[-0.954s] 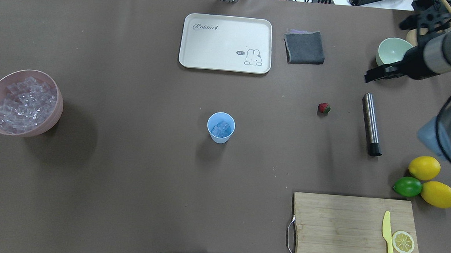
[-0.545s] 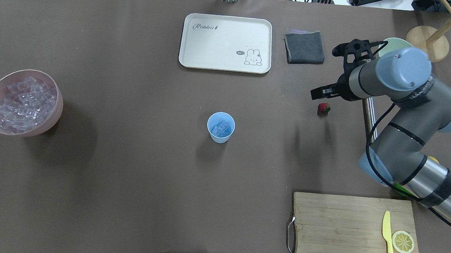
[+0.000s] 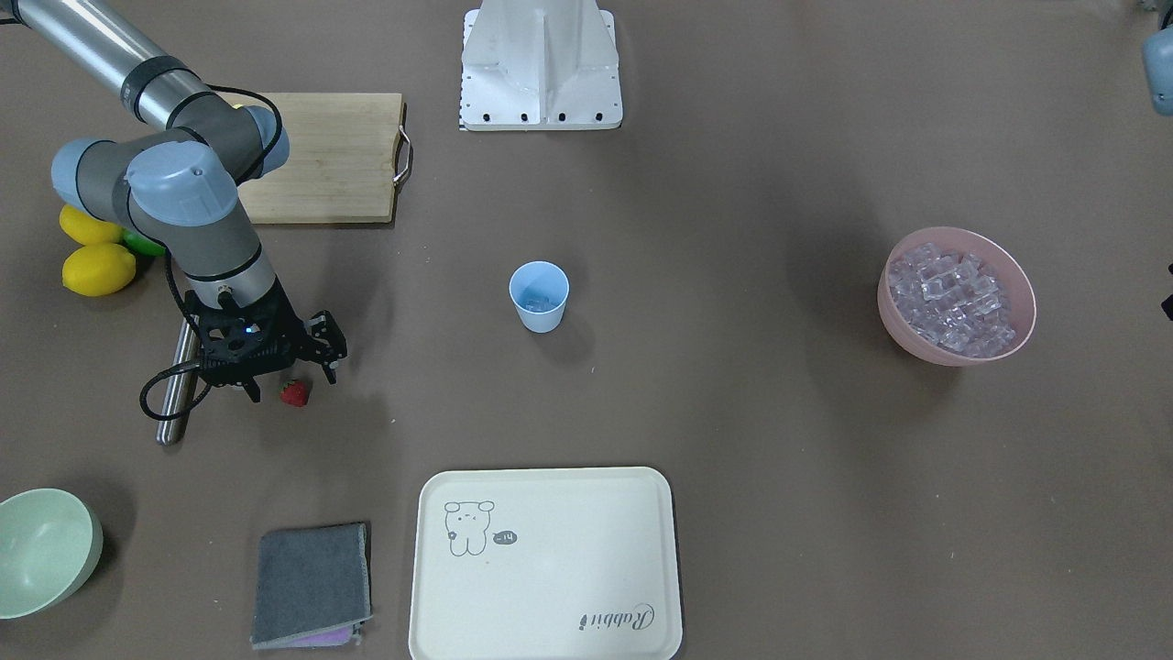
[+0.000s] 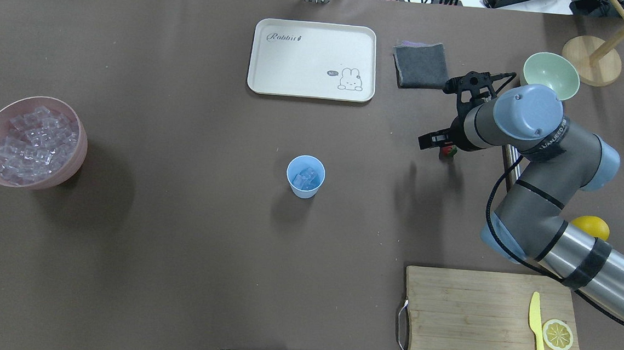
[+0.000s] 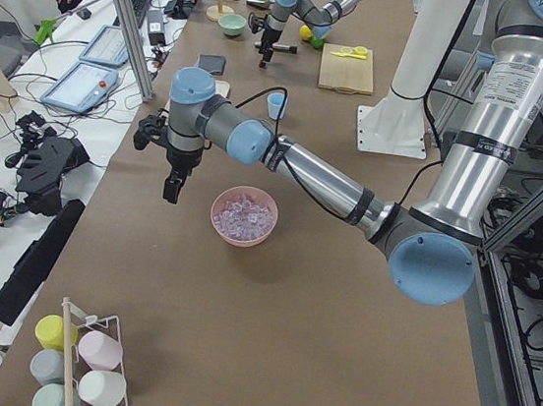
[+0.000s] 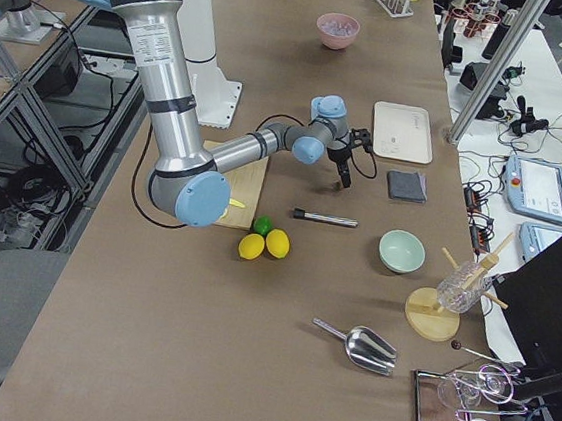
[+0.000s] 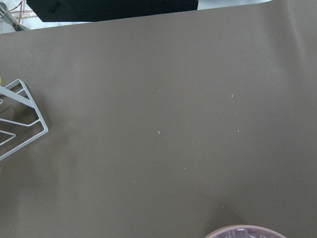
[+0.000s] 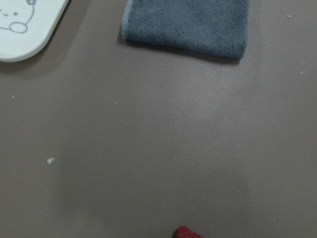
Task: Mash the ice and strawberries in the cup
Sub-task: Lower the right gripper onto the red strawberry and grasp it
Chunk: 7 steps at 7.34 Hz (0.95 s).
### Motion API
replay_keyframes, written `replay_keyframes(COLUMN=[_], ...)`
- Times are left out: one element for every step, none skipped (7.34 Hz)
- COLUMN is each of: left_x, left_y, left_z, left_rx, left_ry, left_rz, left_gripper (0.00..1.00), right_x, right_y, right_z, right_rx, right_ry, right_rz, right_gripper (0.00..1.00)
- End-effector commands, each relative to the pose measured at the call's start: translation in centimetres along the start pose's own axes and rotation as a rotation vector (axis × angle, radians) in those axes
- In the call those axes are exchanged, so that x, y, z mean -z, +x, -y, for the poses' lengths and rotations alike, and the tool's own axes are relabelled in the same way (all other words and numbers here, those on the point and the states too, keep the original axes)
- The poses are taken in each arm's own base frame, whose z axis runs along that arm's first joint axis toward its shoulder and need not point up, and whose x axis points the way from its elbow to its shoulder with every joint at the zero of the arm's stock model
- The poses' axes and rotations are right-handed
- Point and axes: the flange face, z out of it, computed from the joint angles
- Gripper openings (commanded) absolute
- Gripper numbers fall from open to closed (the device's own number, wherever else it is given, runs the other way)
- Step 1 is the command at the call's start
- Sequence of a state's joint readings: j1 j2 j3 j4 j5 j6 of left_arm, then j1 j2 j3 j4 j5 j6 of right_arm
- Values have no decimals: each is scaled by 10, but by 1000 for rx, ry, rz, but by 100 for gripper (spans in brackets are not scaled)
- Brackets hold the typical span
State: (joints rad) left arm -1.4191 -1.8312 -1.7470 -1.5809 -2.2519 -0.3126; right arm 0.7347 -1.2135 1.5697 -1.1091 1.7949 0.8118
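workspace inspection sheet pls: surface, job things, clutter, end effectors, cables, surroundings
surface: brown table cover, a few small specks, no spill seen
job's things: blue cup mid-table with some ice inside; more ice fills the pink bowl; strawberry on the table, not in the cup
clutter: tray, grey cloth, green bowl, metal rod, cutting board with knife and lemon slices, lemons
end effectors: right end effector open, over the strawberry; left end effector near the pink bowl, open
cables: black cable loops off the right wrist by the metal rod
surroundings: bench with tablets along the far side
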Motion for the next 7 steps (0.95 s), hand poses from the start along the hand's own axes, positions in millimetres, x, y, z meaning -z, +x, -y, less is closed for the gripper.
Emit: replay_keyframes(left_x=[1,1,1,2,1,0,2], left_y=[2,2,2,2,1,2,2], left_z=[5,5,5,5,4,4,5], left_rx=[-2,-4,-5,-5,-4,-5,-5], left_ry=[3,5,4,6,5,4,6], left_rz=[-1,-2,-3,-3,-3,-1,-1], left_gripper=[97,97,97,97,97,97,97], right_x=[-6,-7,-8,-10,-11,-13,-12], right_y=[4,6,8,10,13,16,13], right_z=[-2,-3,-4,-5,-7,-10,-8], right_rx=[-6,-11,-14,-14,-5,1,1], right_ry=[-8,-10,-11,-14,-12,11,17], right_rz=[-9,-13,-16,-19,-24,-30,-24], right_gripper=[93,83,77,57,18,0,0])
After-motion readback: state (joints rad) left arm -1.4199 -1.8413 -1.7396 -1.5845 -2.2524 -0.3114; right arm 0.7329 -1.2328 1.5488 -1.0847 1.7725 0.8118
